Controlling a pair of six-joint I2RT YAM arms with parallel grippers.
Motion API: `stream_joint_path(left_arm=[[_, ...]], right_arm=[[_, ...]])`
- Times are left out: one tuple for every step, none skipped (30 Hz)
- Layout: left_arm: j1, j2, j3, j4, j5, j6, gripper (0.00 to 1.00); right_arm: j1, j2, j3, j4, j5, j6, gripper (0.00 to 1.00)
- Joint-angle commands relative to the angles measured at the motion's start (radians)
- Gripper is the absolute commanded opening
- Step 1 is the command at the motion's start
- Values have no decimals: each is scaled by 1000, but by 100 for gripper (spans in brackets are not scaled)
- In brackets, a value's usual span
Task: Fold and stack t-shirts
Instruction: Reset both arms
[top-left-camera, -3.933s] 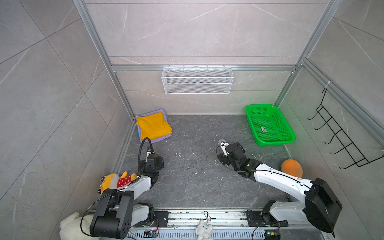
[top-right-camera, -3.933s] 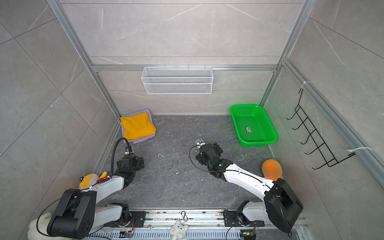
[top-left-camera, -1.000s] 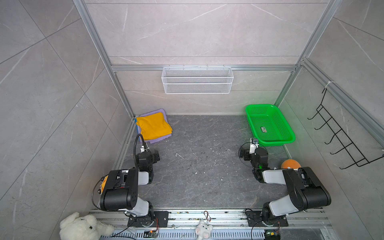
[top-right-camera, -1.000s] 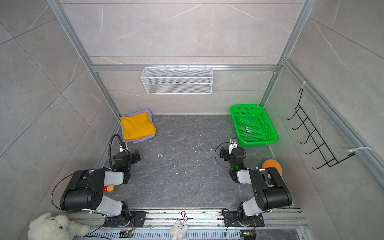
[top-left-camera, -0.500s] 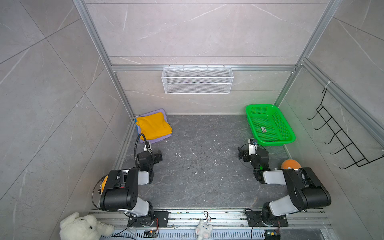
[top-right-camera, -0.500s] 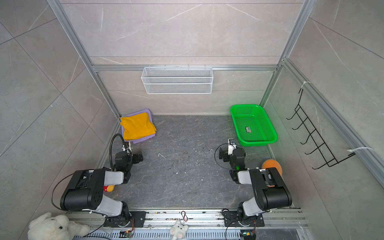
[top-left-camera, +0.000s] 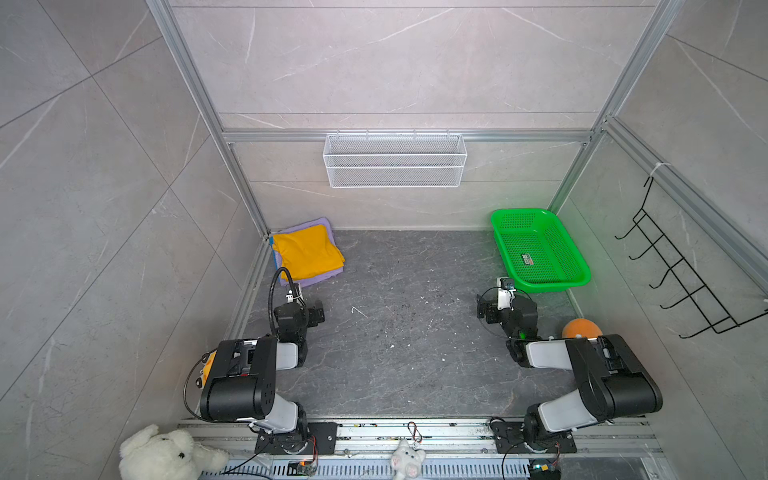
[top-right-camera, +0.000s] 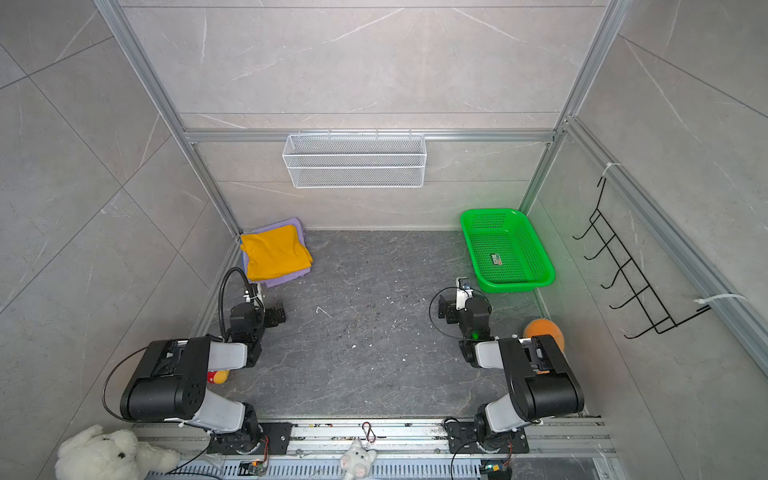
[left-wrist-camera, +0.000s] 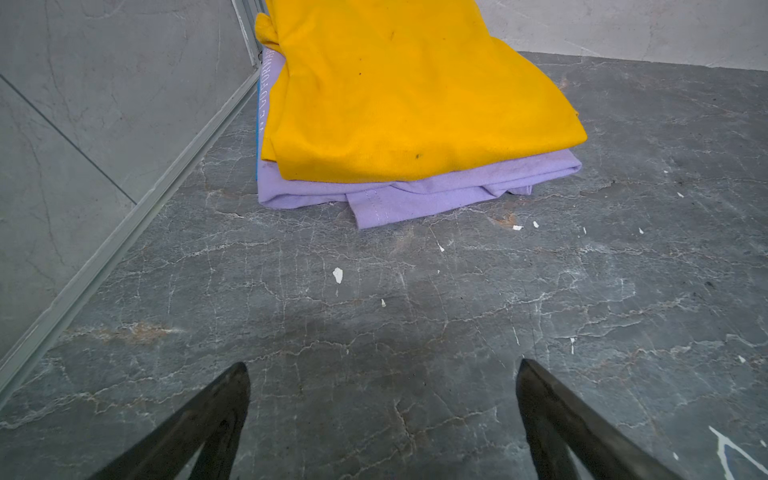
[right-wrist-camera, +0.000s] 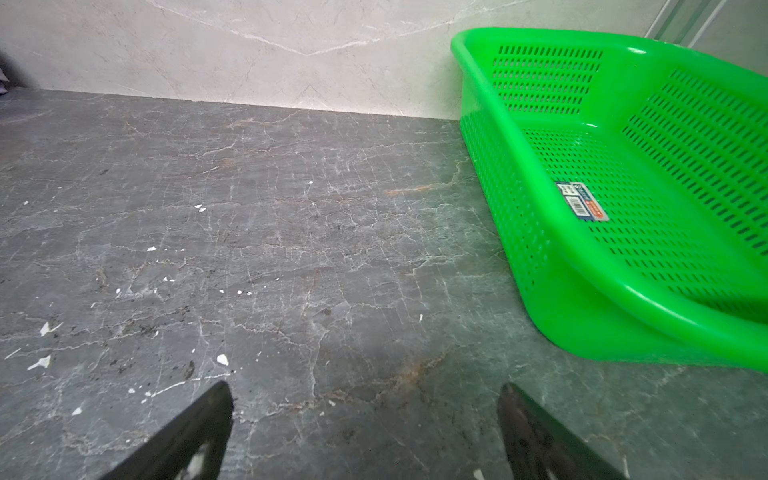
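The t-shirts lie folded in a stack in the back left corner: a mustard-yellow one (top-left-camera: 306, 251) (top-right-camera: 274, 251) on top, a lavender one (top-left-camera: 320, 279) beneath it, and a thin blue edge (left-wrist-camera: 257, 108) on the wall side. In the left wrist view the yellow shirt (left-wrist-camera: 407, 91) covers the purple one (left-wrist-camera: 415, 191). My left gripper (top-left-camera: 307, 311) (left-wrist-camera: 382, 365) is low over the floor a short way in front of the stack, open and empty. My right gripper (top-left-camera: 496, 309) (right-wrist-camera: 363, 388) stands open and empty beside the green basket.
A green mesh basket (top-left-camera: 579, 266) (right-wrist-camera: 540, 249), holding only a label, sits at the back right. An orange plush (top-left-camera: 579, 328) lies behind the right arm. There is a white wire shelf (top-left-camera: 395, 160) on the back wall, a black hook rack (top-left-camera: 681, 282) on the right wall, and white plush toys (top-left-camera: 166, 455) at the front rail.
Both arms have drawn back from the middle of the floor and folded close to their bases. Over the last second they have barely moved. Both grippers stay open.
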Motion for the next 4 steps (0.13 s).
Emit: stream_joint_path(left_arm=[[6,-7,29,19,10,10,100],[6,-8,29,19,11,10,100],[6,-8,29,18,11,10,100],[6,-8,29,18,12,11,100]], right_arm=[[-2,7,25,-17,8,15,99],[-2,6,24,-15,8,15,99],[-2,5,20,-11,10,13,99],[-1,3,19,-13,10,14,99]])
